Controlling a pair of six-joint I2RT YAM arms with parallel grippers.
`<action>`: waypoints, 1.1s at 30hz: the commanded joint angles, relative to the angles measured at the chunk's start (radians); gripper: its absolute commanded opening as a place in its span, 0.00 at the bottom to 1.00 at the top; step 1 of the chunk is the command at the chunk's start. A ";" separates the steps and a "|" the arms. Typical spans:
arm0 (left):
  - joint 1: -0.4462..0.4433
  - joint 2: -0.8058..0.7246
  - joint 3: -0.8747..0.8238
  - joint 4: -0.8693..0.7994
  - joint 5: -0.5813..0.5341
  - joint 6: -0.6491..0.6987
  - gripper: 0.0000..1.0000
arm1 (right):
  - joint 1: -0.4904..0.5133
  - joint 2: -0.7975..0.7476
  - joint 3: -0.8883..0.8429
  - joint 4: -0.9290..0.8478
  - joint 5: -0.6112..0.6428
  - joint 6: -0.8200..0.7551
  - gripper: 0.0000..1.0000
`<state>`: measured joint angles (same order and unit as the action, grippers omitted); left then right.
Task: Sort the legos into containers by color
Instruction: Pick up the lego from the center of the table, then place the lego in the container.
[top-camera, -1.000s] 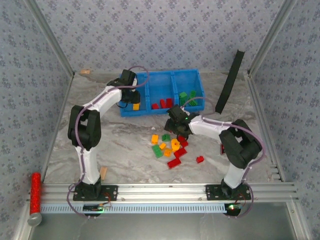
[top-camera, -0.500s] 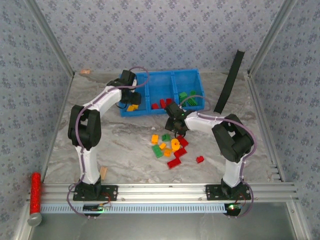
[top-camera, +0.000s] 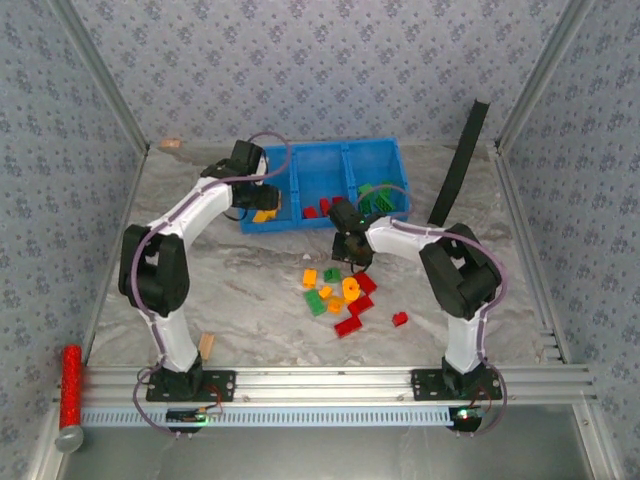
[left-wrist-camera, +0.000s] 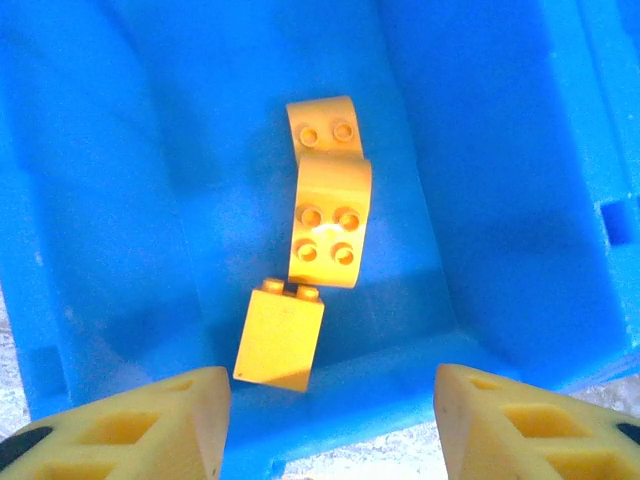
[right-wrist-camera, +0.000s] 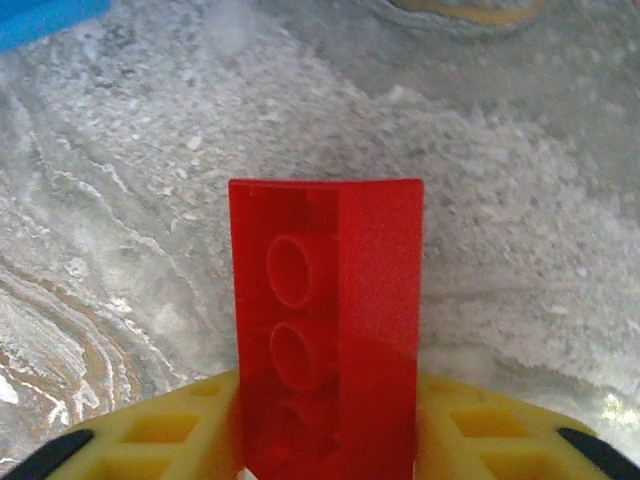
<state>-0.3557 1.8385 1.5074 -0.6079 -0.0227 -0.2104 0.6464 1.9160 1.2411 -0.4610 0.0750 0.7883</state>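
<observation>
The blue bin (top-camera: 345, 147) stands at the back of the table. My left gripper (top-camera: 262, 200) hangs open over its left compartment (left-wrist-camera: 480, 150). Three yellow bricks (left-wrist-camera: 325, 220) lie on that compartment's floor, clear of my left gripper (left-wrist-camera: 330, 430). Red bricks (top-camera: 325, 208) lie in the middle compartment and green ones (top-camera: 375, 195) in the right. My right gripper (top-camera: 350, 248) is down between the bin and the loose legos (top-camera: 340, 295). In the wrist view my right gripper (right-wrist-camera: 325, 435) is closing on a red brick (right-wrist-camera: 325, 320), down at the marble table.
One red brick (top-camera: 400, 319) lies apart, right of the pile. A black strip (top-camera: 460, 165) leans at the back right. A tan wooden block (top-camera: 207, 345) sits by the left arm's base. A long red cylinder (top-camera: 70, 390) lies at the near left rail.
My left gripper has opened and its yellow brick now lies in the left compartment. My right gripper is closing on a red brick from the pile and has shifted slightly toward the bin.
</observation>
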 joint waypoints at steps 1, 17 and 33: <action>-0.017 -0.069 -0.049 -0.039 0.016 -0.010 0.56 | -0.026 0.077 0.060 0.034 0.064 -0.078 0.35; -0.241 -0.349 -0.448 0.064 0.224 -0.245 0.58 | 0.041 -0.037 0.145 -0.170 0.191 -0.304 0.17; -0.363 -0.377 -0.653 0.333 0.262 -0.438 0.60 | 0.014 0.110 0.532 -0.209 0.161 -0.488 0.18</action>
<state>-0.6987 1.4738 0.8581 -0.3405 0.2569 -0.6071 0.6704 1.9430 1.6936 -0.6331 0.2462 0.3580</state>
